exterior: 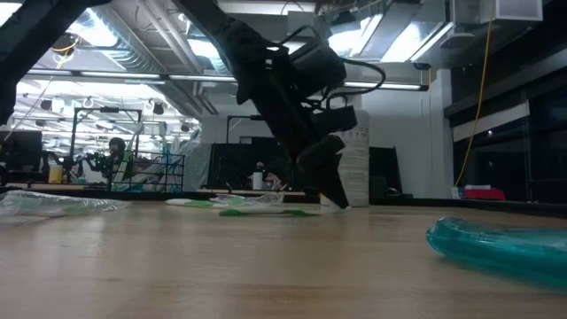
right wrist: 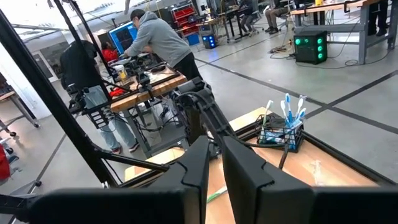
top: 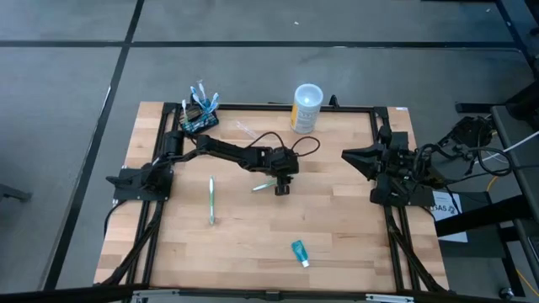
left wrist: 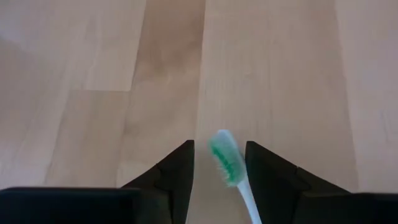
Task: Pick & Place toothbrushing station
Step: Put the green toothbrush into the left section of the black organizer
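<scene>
desk point(top: 337, 227) first: the station point(top: 200, 113) sits at its far left corner with brushes in it. left tool point(top: 281, 187) is mid-desk, fingers parted round a green brush point(left wrist: 227, 163), not gripping. looks like pickup; next it needs to close. right tool point(top: 349, 155) waits at the right edge, nearly closed, empty.

From my overhead feed both arms are matte black, built of chunky jointed segments on black bases. My left arm point(top: 227, 153) carries a thin black cable that arcs loosely above its wrist and forearm. My right arm point(top: 396, 168) is bulkier near its base, with a tangle of black cables trailing behind it. The left hand point(left wrist: 217, 171) has two flat, dark, wedge-shaped fingers tapering to blunt tips. The right hand point(right wrist: 214, 155) has two long, smooth black fingers with squared edges, and I see no markings on either.
</scene>
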`<state>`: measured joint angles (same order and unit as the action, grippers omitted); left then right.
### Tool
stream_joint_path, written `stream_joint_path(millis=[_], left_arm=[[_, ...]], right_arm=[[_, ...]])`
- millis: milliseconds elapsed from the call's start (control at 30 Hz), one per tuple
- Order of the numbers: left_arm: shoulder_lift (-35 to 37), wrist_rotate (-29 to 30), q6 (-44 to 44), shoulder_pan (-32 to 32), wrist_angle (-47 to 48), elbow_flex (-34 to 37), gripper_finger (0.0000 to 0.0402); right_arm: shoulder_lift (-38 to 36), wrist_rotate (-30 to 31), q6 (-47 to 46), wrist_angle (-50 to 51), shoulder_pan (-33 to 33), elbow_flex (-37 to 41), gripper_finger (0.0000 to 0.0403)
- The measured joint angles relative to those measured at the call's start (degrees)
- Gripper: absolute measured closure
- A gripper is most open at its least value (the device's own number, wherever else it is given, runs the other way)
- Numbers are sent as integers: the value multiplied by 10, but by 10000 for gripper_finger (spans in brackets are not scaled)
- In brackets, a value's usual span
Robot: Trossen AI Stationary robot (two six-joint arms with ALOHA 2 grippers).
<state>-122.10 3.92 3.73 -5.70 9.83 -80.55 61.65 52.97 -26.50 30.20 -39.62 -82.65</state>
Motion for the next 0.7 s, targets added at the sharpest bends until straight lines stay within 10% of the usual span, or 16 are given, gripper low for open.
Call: stream_joint_path(millis=[700], left_arm=[[-11,-87,-56,-8,4,-1,387]], right_arm=[[0,1,-1,2,0,0,353]])
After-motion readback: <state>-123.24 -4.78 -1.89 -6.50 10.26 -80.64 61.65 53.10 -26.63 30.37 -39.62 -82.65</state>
